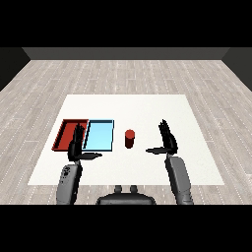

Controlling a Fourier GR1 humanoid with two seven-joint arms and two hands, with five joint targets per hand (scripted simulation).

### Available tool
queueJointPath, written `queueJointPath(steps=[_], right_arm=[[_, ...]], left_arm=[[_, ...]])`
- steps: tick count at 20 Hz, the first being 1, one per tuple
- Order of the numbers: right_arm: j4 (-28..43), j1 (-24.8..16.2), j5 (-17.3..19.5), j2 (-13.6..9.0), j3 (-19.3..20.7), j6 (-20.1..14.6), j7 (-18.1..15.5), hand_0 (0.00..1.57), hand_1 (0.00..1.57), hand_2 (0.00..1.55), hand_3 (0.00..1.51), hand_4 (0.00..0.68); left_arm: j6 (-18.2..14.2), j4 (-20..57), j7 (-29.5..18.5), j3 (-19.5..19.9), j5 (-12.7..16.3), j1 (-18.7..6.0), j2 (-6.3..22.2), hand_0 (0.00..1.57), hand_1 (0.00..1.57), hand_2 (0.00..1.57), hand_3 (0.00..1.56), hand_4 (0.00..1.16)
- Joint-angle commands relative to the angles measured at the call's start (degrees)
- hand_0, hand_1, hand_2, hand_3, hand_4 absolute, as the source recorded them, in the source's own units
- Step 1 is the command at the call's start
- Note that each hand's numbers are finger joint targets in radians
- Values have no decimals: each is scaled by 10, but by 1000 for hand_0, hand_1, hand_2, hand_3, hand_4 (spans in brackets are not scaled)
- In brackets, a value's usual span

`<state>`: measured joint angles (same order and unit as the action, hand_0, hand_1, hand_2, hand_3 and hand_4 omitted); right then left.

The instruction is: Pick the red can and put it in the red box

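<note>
The red can stands upright on the white table, just right of the light blue tray. At the far left lies the red tray, side by side with the blue one. My right hand hovers to the right of the can, apart from it, fingers straight and thumb pointing left toward it. My left hand is open over the seam between the two trays, near their front edges, holding nothing.
The white table stretches well beyond the trays to the back and right. Grey wood flooring surrounds it. Both grey forearms come in from the lower corners.
</note>
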<state>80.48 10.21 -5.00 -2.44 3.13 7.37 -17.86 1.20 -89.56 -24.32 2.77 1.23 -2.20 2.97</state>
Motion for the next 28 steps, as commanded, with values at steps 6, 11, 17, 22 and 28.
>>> queueJointPath(steps=[6,11,17,22,28], right_arm=[[-138,98,-28,24,-34,-52,-25,0,0,0,0,0],[-204,109,-59,24,-55,-58,-77,0,0,0,0,0],[-178,115,-65,24,-60,-61,-49,0,0,0,0,0],[-218,115,-87,24,-93,-63,-91,0,0,0,0,0],[-342,173,-153,24,-181,-142,-165,0,0,0,0,0]], left_arm=[[-18,6,-4,-26,-21,2,-23,0,0,0,0,0],[20,18,-14,15,24,-1,6,0,0,0,0,0],[2,-23,3,0,8,14,-5,0,0,0,0,0],[40,-30,-5,8,34,40,7,0,0,0,0,0],[4,-32,38,0,22,-6,-7,0,0,0,0,0]])
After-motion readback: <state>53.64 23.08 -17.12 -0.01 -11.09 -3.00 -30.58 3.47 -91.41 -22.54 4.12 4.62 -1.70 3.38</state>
